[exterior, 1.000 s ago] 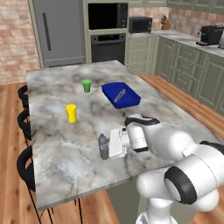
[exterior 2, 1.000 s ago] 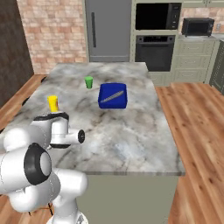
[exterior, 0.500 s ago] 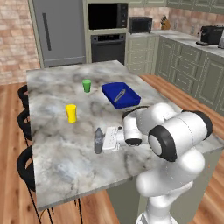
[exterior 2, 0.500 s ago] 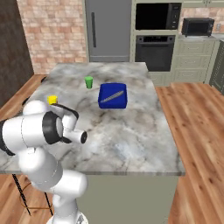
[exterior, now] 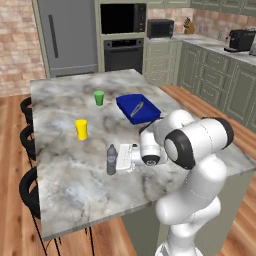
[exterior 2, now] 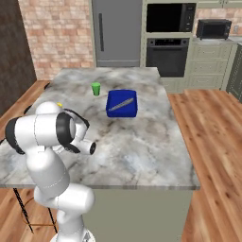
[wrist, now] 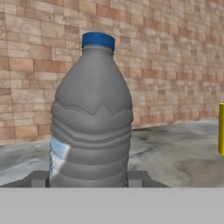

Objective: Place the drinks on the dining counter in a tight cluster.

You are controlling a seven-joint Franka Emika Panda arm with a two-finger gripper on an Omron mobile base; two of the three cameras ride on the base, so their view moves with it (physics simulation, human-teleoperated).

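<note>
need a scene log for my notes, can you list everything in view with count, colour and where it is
water bottle: 1, grey-clear with blue cap, upright on the dining counter, between the gripper's fingers
yellow cup: 1, yellow, on the counter beyond the bottle, stool side
green cup: 1, green, farther along the counter
blue tray: 1, blue, with a grey utensil in it, right of the green cup
stools: black, along the counter's left side
fridge: 1, grey, far wall
oven: 1, black, beside the fridge
gripper: 1, white, closed on the water bottle
</note>
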